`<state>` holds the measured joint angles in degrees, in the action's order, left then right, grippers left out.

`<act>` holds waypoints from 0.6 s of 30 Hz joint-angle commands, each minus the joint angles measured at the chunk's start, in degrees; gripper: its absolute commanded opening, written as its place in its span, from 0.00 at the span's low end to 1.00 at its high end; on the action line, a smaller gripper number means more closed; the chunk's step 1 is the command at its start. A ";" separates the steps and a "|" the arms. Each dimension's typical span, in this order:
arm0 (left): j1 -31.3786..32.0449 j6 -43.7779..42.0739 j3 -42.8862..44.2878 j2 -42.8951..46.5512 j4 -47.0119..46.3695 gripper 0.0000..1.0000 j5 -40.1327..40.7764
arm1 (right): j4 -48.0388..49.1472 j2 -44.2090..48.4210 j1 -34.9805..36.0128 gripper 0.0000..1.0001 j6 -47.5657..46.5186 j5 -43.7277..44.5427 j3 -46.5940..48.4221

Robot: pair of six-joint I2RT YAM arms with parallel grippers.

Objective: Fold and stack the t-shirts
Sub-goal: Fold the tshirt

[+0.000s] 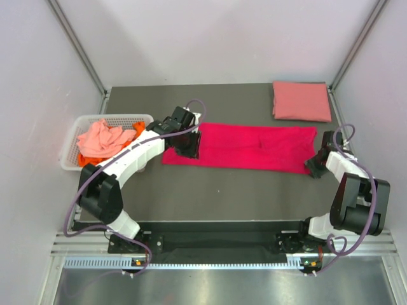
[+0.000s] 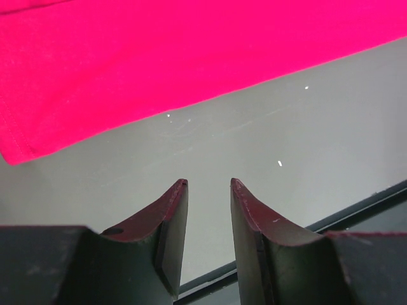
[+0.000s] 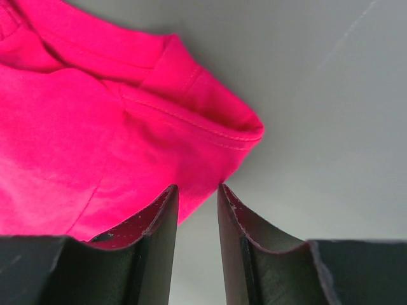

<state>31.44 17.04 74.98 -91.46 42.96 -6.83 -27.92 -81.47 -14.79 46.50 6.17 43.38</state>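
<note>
Top external view: the magenta-red t-shirt (image 1: 248,147) lies flat in the middle of the dark desk (image 1: 222,197) as a long band. Its long axis runs left to right, tilting slightly nearer at the right end. I cannot tell at which end its collar lies.

The left hand (image 2: 208,183) is at the band's left end. Its jaws stand apart over bare desk just off the near edge of the cloth, with nothing between them.

The right hand (image 3: 198,187) is at the right end, where a stitched hem folds into a rounded corner. Its jaws are narrowly parted with grey desk showing through the gap, and the cloth lies by the left finger, not pinched.

A folded salmon pink t-shirt (image 1: 301,100) sits at the far right corner, well apart. At the left edge, a white basket (image 1: 114,117) holds a crumpled pale coral t-shirt (image 1: 102,136) on top of an orange t-shirt (image 1: 138,129).
</note>
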 commanded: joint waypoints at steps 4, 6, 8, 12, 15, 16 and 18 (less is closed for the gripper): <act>1.08 0.36 -1.94 3.83 -3.06 0.39 -0.91 | 2.70 0.09 -0.59 0.32 0.17 3.92 -1.10; 1.17 0.54 -2.38 3.75 -3.32 0.39 -0.38 | 3.14 -0.61 -0.68 0.31 0.08 4.46 -1.62; 1.08 0.63 -2.30 3.57 -3.06 0.39 0.58 | 3.84 -1.32 -0.68 0.30 0.08 6.21 -2.76; 1.17 0.37 -1.59 3.39 -2.10 0.39 1.90 | 7.26 -1.85 -1.03 0.06 -0.36 7.01 -4.96; 1.52 0.10 -0.89 3.22 -0.69 0.39 5.75 | 8.06 -1.76 -1.82 0.00 -0.53 7.01 -6.19; 1.69 0.01 -0.63 3.04 0.45 0.39 6.30 | 7.88 -1.50 -2.09 0.00 -0.53 7.27 -6.28; 1.96 0.10 -0.19 2.69 1.68 0.38 10.67 | 6.93 0.08 -3.23 0.00 -0.80 7.88 -6.72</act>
<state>32.80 17.28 72.86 -89.71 42.61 -2.37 -20.27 -81.45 -16.01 46.54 10.33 39.33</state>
